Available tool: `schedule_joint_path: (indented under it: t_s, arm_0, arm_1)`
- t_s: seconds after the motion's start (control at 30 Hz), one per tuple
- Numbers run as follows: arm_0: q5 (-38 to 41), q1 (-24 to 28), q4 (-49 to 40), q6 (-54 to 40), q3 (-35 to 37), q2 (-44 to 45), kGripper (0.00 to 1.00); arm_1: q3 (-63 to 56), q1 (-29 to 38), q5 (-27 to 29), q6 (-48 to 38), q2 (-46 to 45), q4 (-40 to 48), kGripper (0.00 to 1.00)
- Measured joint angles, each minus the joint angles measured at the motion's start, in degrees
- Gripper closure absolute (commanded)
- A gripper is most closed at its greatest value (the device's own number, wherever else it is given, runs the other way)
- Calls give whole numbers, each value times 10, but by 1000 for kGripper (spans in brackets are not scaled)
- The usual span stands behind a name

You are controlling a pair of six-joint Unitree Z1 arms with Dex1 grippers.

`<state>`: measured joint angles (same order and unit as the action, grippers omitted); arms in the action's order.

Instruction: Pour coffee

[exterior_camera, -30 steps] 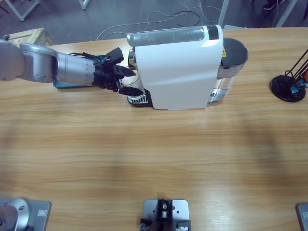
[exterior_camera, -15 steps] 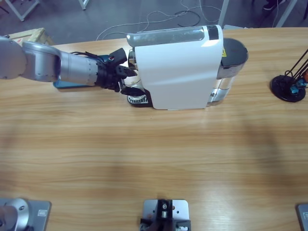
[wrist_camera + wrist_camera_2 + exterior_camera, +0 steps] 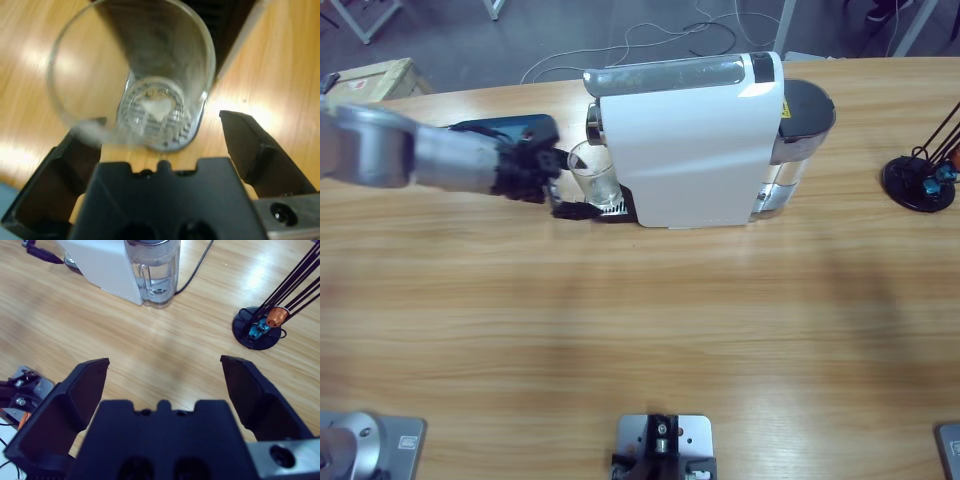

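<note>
One clear glass tumbler [image 3: 134, 75] stood on the drip grille of one white boxy coffee machine [image 3: 690, 140]. The left gripper [image 3: 165, 145] straddled it, jaws apart. Only the left wrist view showed a pale coffee [image 3: 156, 106] trace inside. The right gripper [image 3: 165, 371] hung spread over one long wooden table [image 3: 125, 345].

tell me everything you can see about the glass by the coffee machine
The glass is a small clear tumbler with a thin rim and straight walls. It stands on the metal drip grille at the front of the white coffee machine, tilted in the high view. Through its base the grille shows, with a small pale patch at the bottom. The left gripper has its black jaws open on either side of it; whether they touch the glass cannot be told.
</note>
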<state>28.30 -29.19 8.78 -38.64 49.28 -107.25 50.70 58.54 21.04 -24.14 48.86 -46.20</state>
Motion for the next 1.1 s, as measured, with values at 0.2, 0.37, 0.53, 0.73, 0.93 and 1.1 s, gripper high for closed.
schedule_joint_path:
  t_s: [0.2,0.37,0.53,0.73,0.93,1.1]
  arm_0:
    - [4,35,0,19,-55,106,18]
    - [4,35,-1,78,-106,194,18]
    - [-42,19,-53,146,-128,287,0]
    - [-124,-6,-196,224,-97,355,0]
    - [-128,-13,-212,237,-90,372,0]
    - [-128,-13,-199,237,-79,367,0]
  arm_1:
    - [0,0,1,0,2,16,0]
    - [80,-23,14,6,65,10,20]
    - [279,-139,-65,52,237,-18,920]
    - [446,-213,-151,126,396,-22,1000]
    - [522,-226,-164,152,493,-48,1000]
    - [547,-227,-180,155,554,-66,1000]
